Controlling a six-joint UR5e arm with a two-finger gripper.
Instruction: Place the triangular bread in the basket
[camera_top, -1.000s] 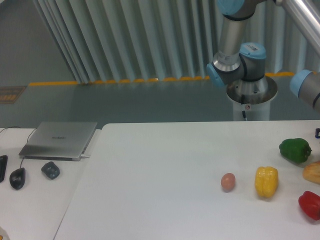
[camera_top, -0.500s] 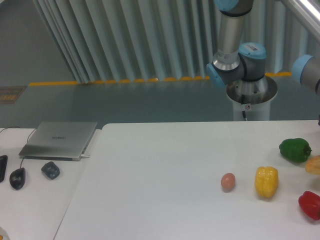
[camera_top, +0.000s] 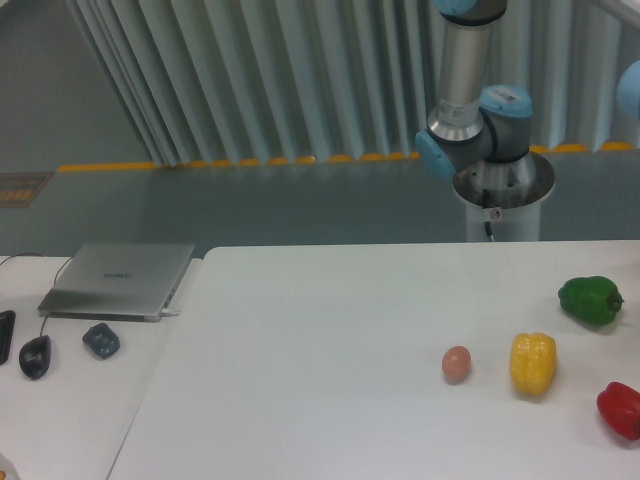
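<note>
The triangular bread is not showing anywhere in this view, and neither is the basket, so its place cannot be told. Judged as toasted bread, it is likely handling light, fairly stiff and crumbly, best pinched gently across its flat faces. The gripper is lying out of frame too, its state unknowable. On the bench (camera_top: 300, 330) a green pepper (camera_top: 590, 300), yellow pepper (camera_top: 532, 363), red pepper (camera_top: 621, 409) and egg (camera_top: 456, 364) are sitting.

Arm (camera_top: 462, 100) rising upright from its base, upper links cropped (tool unseen)
</note>
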